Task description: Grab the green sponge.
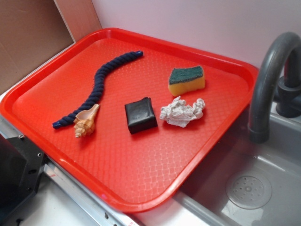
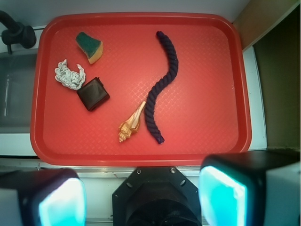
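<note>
Gripper (image 2: 141,195) open, off-tray; green sponge (image 1: 186,80) near far rim.

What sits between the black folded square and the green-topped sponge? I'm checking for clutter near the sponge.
Nothing sits squarely between the yellow foam sponge with its green scouring top and the black folded square: bare red plastic tray. The crumpled white paper wad lies just beside that line, clearest in the exterior view.
</note>
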Controlling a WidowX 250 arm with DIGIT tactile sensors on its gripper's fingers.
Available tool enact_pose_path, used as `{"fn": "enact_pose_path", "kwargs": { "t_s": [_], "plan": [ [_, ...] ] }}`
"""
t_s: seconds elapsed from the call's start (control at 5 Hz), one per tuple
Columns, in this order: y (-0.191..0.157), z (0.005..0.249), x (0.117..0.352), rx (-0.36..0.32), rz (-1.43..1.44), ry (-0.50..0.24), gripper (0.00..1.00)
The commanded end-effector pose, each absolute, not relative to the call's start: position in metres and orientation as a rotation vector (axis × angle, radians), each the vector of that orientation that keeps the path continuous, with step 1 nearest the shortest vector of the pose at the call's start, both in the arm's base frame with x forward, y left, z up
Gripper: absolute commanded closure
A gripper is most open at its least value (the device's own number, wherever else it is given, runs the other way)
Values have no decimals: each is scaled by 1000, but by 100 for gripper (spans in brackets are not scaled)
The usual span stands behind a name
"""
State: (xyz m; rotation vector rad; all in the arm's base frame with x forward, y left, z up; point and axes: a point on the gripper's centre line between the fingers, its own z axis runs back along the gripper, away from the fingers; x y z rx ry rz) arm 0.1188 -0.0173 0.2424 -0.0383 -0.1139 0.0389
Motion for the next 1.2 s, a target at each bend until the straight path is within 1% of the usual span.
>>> {"fn": "enact_pose_path", "kwargs": {
  "t_s": [0.0,0.2,0.4,0.6,0.8,1.0],
  "plan": [
    [-17,242,119,-38,39,-114,0],
    [-23,241,153,-3,-162,-228,0],
    [-32,233,177,60,-262,-257,0],
    [-45,221,204,78,-330,-310,0],
    [-66,198,240,83,-374,-378,0],
    [-78,179,266,67,-406,-369,0]
  ]
}}
